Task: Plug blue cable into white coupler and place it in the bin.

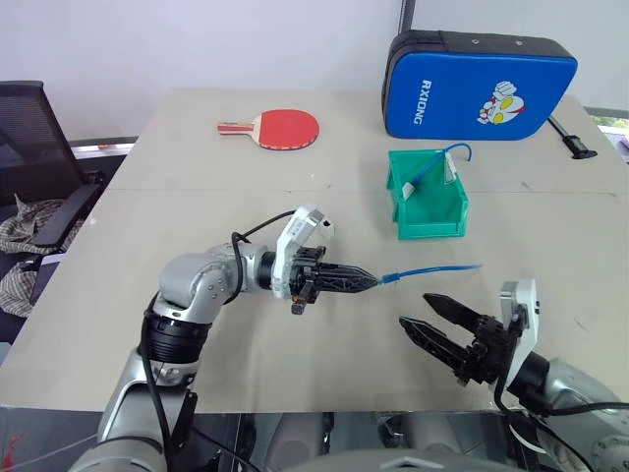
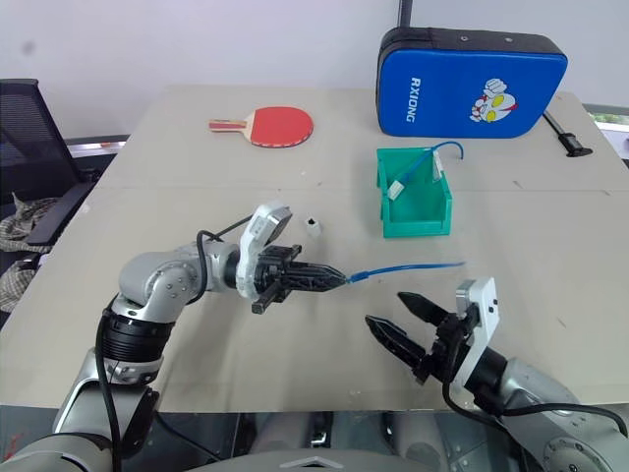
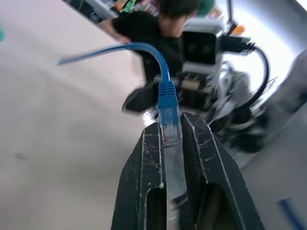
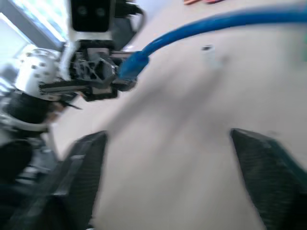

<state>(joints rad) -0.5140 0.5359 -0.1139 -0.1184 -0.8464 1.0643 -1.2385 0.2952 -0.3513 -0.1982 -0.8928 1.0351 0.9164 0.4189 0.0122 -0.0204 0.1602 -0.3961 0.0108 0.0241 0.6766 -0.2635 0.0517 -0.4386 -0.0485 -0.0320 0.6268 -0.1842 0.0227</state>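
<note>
A red paddle [image 1: 282,128] lay flat near the far side of the beige tabletop [image 1: 147,285], handle pointing left. A blue case [image 1: 478,87] with "RXIONG" and a cartoon on it stood at the far right, with a black strap [image 1: 571,138] trailing off beside it. A black chair [image 1: 37,162] with some cloth [image 1: 22,241] on it sat off the left edge.

Matt beige table [image 1: 147,197], glossy green plastic bin [image 1: 428,218], smooth rubbery blue cable [image 1: 432,269], clear plastic plug [image 3: 171,132]

We see our left pincer [image 3: 172,139] clamped on the blue cable's [image 3: 167,96] clear plug. The cord arcs away above the tabletop [image 3: 57,143].
</note>
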